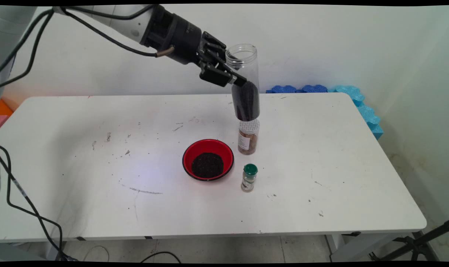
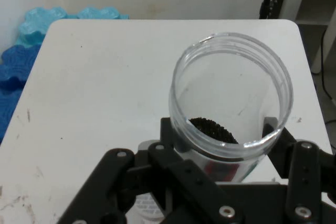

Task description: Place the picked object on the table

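- The bowl (image 1: 208, 159) sits near the middle of the desk (image 1: 79, 178).
- A labelled jar (image 1: 248, 138) stands just right of the bowl, slightly behind it.
- A small capped bottle (image 1: 249, 177) stands right of the bowl, slightly nearer.
- An open jar (image 1: 243, 82) hangs upright above the labelled jar, behind the bowl, between the fingers (image 1: 228, 76).

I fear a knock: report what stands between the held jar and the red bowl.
Nothing sits in the air between them. The gripper holds the clear jar high; in the main view the white-capped bottle stands under it, beside the red bowl, at its right rim. The green-capped shaker stands nearer.
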You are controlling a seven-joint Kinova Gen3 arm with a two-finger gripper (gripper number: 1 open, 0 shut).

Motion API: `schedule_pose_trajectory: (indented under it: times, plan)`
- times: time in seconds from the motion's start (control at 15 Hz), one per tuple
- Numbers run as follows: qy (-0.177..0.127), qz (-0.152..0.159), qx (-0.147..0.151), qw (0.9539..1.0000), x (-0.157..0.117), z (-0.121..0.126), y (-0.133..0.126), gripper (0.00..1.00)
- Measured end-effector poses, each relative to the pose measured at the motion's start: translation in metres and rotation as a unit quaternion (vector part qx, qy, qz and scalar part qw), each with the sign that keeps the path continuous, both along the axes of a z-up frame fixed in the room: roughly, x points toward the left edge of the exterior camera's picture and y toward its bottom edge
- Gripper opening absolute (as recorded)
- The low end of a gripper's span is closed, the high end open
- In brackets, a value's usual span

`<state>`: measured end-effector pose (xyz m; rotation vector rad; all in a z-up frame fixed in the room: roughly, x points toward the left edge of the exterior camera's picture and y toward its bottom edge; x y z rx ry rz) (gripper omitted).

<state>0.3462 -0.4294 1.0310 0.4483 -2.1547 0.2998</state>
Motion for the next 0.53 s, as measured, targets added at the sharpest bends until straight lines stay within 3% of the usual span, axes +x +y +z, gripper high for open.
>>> schedule_pose_trajectory:
  times: [0.27,0.53]
  plan:
    - [-0.011,0.011,-0.002,0.9999,0.02,-0.001,-0.004,0.0]
    - [-0.018,0.048,-0.006,0.9986,0.056,-0.012,-0.012,0.0]
